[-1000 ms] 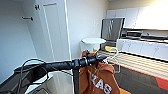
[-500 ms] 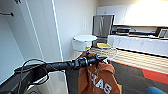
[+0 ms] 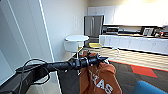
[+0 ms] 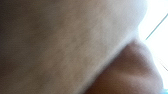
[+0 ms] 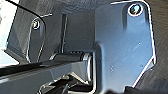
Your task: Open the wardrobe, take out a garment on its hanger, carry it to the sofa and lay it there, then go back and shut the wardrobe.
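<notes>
My left arm reaches in from the left across the head view. Its gripper (image 3: 101,59) is shut on the thin white hanger (image 3: 117,51). From that hanger droops the burnt-orange garment (image 3: 100,80), a hooded sweatshirt with white block letters on the chest, hanging below the gripper. The same orange fabric (image 4: 130,75) is pressed blurred and close against the left wrist camera. A bright blue corner of the sofa (image 3: 148,88) peeks in low on the right of the head view, just right of the garment.
Tall white wall panels (image 3: 30,37) stand close on the left. Ahead are a round white table (image 3: 76,38) with a yellow seat (image 3: 95,45), a steel fridge (image 3: 93,25) and a long white kitchen counter (image 3: 135,42). Dark carpet with a red patch (image 3: 143,70) lies ahead on the right.
The whole head view has slid leftward, so the camera has turned right. The blue sofa corner has come into view. The garment still hangs from the left gripper.
</notes>
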You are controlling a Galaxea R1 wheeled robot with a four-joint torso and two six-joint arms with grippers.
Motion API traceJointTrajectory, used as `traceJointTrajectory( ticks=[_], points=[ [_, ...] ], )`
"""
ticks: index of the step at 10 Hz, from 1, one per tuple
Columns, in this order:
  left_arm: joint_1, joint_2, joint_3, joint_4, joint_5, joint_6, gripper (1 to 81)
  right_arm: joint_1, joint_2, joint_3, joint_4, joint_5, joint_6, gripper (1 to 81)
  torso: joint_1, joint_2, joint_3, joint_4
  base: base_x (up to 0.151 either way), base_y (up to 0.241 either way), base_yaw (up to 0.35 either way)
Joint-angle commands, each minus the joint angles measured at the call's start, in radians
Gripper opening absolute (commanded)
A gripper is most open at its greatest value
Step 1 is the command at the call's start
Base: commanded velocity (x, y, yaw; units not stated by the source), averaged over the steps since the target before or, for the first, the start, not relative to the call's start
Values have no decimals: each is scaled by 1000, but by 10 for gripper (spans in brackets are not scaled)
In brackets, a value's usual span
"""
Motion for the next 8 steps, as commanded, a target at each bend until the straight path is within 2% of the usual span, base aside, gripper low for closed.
traceJointTrajectory(
  ticks=[1, 8],
  points=[
    [-209, 11, 24, 22, -61, 14, 10, 42, 7, 10, 6, -40, -1, 811, 0, 0, 0, 0, 0, 0, -250],
    [-184, -43, 71, 50, -61, 12, 10, 47, 8, 10, 4, -41, -1, 811, 0, 0, 0, 0, 0, 0, -250]
  ],
)
